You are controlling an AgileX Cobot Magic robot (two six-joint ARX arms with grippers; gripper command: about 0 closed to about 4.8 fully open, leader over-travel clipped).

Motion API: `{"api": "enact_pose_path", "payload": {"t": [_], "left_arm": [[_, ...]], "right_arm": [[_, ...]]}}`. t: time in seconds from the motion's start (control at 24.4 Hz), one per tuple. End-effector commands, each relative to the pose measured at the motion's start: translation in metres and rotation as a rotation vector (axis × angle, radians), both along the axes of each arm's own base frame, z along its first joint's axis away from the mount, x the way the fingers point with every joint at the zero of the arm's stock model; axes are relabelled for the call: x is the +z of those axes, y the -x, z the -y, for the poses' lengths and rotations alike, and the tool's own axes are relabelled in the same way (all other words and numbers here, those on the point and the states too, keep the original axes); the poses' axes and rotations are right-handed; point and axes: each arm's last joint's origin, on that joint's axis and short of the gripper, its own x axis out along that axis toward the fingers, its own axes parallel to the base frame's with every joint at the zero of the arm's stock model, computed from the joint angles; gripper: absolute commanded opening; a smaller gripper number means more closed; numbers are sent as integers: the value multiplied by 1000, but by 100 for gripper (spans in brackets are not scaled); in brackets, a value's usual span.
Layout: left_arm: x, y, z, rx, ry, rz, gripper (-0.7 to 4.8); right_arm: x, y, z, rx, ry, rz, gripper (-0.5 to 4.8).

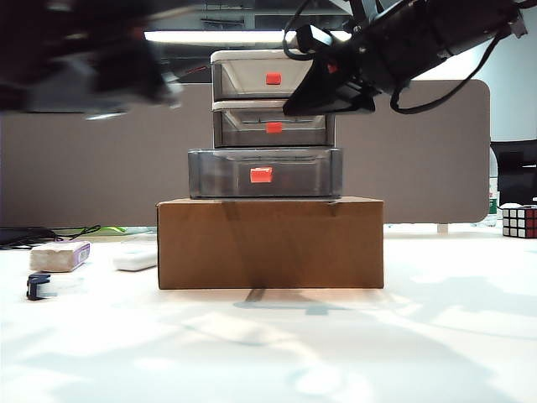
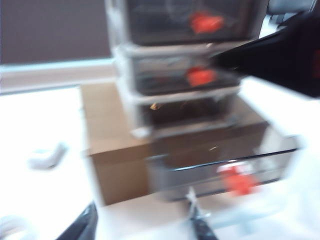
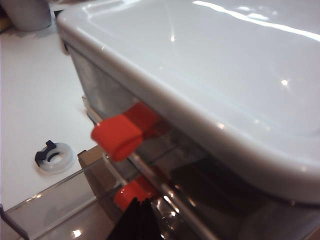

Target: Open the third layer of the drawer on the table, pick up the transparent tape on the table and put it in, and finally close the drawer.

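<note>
Drawers (image 1: 273,126) were stacked on a cardboard box (image 1: 270,243) on the surface (image 1: 419,336), with the third layer (image 1: 265,173) pulled out toward the camera. Tape (image 1: 38,286) was seen lying on the surface far left, near a whitish block (image 1: 59,255) and a white bar (image 1: 135,259). Left fingers (image 2: 140,227) were held apart, blurred, high at upper left. Right fingers (image 1: 336,92) were poised against the top drawer's right edge; they were shut.
</note>
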Motion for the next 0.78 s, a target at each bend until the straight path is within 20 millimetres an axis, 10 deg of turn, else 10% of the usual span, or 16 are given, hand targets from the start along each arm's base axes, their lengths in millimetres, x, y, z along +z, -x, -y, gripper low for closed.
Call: {"api": "enact_pose_path", "payload": {"t": [0.04,0.25,0.62,0.78], "left_arm": [[-3,-18,-41,-44,-58,-167,214],[2,-48,-95,-71,66,-232,110],[-7,-66,-146,-9,185,-230,165],[-16,-72,-144,-151,-79,-107,358]], "right_arm": [[6,1,0,18,-25,13,-5],[7,2,-1,39,-31,13,-5],[7,2,-1,38,-44,-3,-5],[7,2,0,40,-45,-3,-5]]}}
